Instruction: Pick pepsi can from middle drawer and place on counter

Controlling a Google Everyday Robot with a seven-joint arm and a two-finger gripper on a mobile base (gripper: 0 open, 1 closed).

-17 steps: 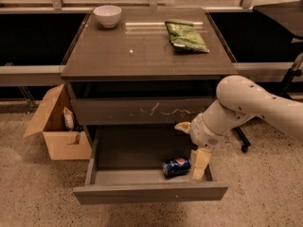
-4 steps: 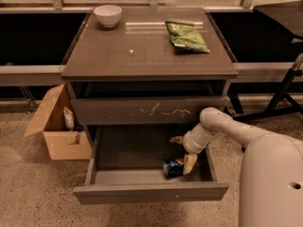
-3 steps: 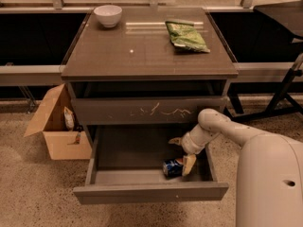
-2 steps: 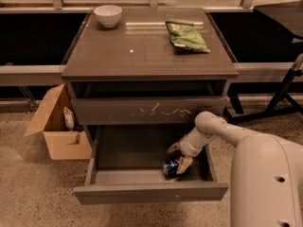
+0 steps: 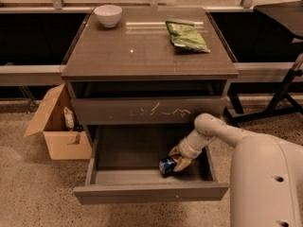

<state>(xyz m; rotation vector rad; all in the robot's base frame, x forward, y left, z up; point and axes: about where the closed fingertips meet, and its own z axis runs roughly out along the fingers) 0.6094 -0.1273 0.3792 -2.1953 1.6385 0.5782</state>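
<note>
The pepsi can (image 5: pixel 166 165), blue with silver ends, lies on its side on the floor of the open middle drawer (image 5: pixel 150 192), near the front and right of centre. My gripper (image 5: pixel 178 158) is down inside the drawer, right against the can's right end. The white arm reaches in from the right. The counter (image 5: pixel 142 56) is the glossy grey-brown top of the cabinet, above the drawer.
A white bowl (image 5: pixel 108 15) stands at the counter's back left and a green snack bag (image 5: pixel 186 35) lies at its back right. The scratched drawer front (image 5: pixel 151 110) above is closed. An open cardboard box (image 5: pixel 54 127) stands on the floor at the left.
My gripper has come down and to the left from above the can until it is against it. The can has shifted slightly left.
</note>
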